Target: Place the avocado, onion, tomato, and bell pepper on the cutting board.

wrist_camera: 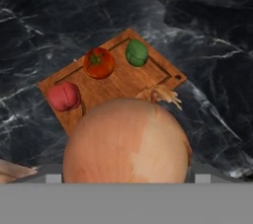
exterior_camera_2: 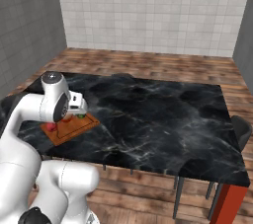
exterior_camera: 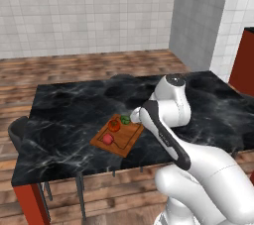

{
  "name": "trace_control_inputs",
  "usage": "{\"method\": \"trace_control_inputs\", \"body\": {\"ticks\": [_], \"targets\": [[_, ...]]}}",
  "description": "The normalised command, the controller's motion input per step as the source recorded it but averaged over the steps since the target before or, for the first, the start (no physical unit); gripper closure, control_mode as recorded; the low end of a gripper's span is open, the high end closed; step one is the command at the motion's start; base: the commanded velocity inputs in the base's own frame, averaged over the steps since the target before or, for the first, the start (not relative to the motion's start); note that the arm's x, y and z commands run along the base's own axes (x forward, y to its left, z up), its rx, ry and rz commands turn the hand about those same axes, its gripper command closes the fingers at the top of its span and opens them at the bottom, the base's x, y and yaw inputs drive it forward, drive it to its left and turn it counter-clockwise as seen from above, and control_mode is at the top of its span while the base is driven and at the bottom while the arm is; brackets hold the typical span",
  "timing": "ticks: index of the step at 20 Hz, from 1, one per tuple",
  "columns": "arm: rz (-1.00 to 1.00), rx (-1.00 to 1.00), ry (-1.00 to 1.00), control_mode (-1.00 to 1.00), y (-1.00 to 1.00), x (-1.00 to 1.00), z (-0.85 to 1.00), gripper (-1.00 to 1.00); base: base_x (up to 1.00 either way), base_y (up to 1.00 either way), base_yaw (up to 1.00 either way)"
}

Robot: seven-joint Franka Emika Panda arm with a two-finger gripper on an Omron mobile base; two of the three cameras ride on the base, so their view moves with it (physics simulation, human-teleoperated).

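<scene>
Gripper: from my hand view I log it clamped on the onion (wrist_camera: pixel 126 141), which bulks at 6 o'clock of that picture, pale tan-orange with a papery tuft at its top; the fingertips themselves are visible on either side of it. Item two, the cutting board (wrist_camera: pixel 116 82): brown wood with a darker groove, lying flat on the black marble table (wrist_camera: pixel 59 16), seen beyond and beneath the onion. Item three, tomato (wrist_camera: pixel 99 62): orange-red with a green top, on the board toward 11 o'clock in the hand view. Item four, avocado (wrist_camera: pixel 137 53): green lump on the board at about 1 o'clock, near the tomato but apart from it. Item five, bell pepper (wrist_camera: pixel 64 95): red, on the board at 9 o'clock, by its edge. In the left base view I note the board (exterior_camera: pixel 130 140) at the table's near side with all three pieces on it, the arm's wrist hanging just beside its 2 o'clock corner.
</scene>
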Motion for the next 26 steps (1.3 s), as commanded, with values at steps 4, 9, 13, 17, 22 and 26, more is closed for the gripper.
{"method": "trace_control_inputs", "body": {"ticks": [4,9,13,17,22,26], "targets": [[0.08,0.0,-0.02,-1.0,0.15,0.0,-0.02,1.0,0.0,0.0,0.0],[0.12,0.0,-0.07,-1.0,0.01,0.0,-0.16,1.0,0.0,0.0,0.0],[0.13,0.0,-0.07,-1.0,0.0,0.0,-0.18,1.0,0.0,0.0,0.0],[0.1,0.0,-0.03,-1.0,0.04,0.11,-0.14,1.0,0.0,0.0,0.0],[0.02,0.0,0.0,-1.0,0.04,0.19,-0.05,1.0,0.0,0.0,0.0],[0.0,0.0,0.0,-1.0,0.01,0.26,-0.09,1.0,0.0,0.0,0.0]]}}
